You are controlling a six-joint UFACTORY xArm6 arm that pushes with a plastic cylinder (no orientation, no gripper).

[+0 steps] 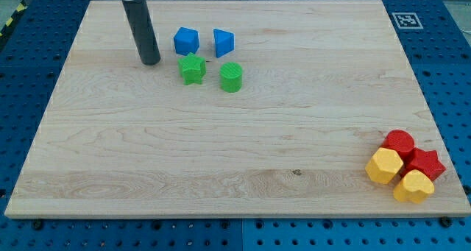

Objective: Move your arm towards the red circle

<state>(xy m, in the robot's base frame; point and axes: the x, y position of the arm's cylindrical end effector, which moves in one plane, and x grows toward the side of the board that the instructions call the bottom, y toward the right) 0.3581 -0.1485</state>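
The red circle block point(399, 143) sits at the view's lower right, in a tight cluster with a red star point(426, 163), a yellow hexagon point(384, 165) and a yellow heart point(413, 185). My tip point(150, 61) rests on the board at the upper left, far from the red circle. It is just left of a blue block point(186, 40) and a green star point(192, 68).
A blue triangular block point(223, 42) and a green round block point(231, 76) sit right of the tip's group. The wooden board point(235, 155) lies on a blue pegboard table. A fiducial marker point(406, 20) is at the board's top right corner.
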